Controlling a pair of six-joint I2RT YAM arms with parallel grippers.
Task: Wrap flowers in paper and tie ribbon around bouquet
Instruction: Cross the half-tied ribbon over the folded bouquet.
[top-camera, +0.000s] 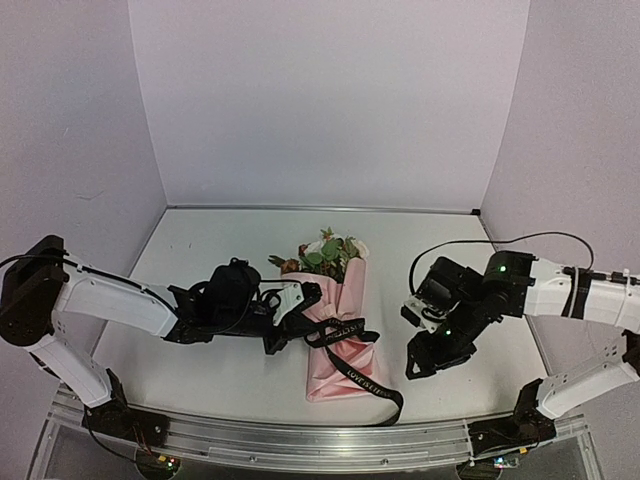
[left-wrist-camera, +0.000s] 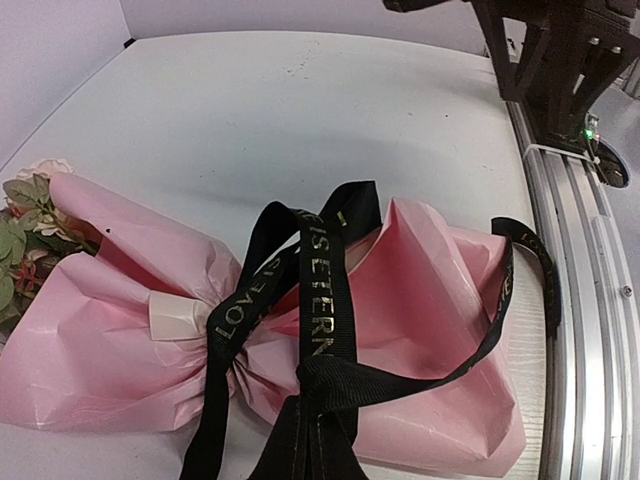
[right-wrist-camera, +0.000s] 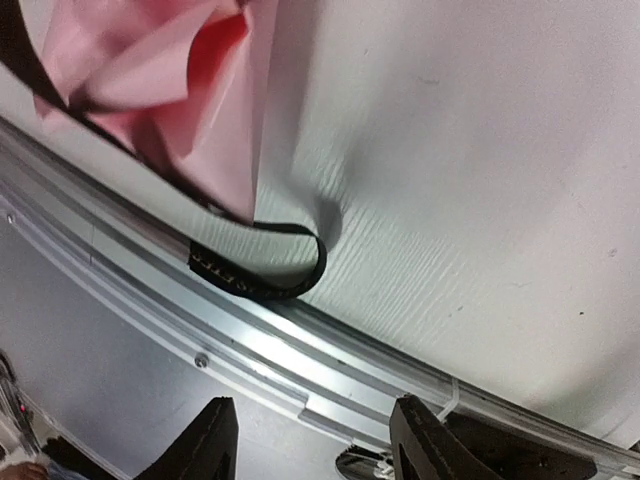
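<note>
The left fingers (top-camera: 303, 300) are pressed together on the ribbon (left-wrist-camera: 322, 300); in the left wrist view its strands gather into a knot-like bunch and run tight toward them. The right fingers (right-wrist-camera: 210, 445) are spread and empty, hanging just to the right of the bouquet (top-camera: 338, 335) and apart from it.

The wrapping looks done and the tying is in hand: the ribbon already cinches the paper (left-wrist-camera: 120, 330) at its waist. Next, the spread fingers would probably need to take the loose ribbon tail curled by the near rail (right-wrist-camera: 250, 345) and pull against the left hold to set the knot.

The bouquet lies flat at the middle of the tabletop (top-camera: 200, 260). Its long axis runs near to far, with the flowers (top-camera: 325, 252) pointing far and slightly left.
</note>
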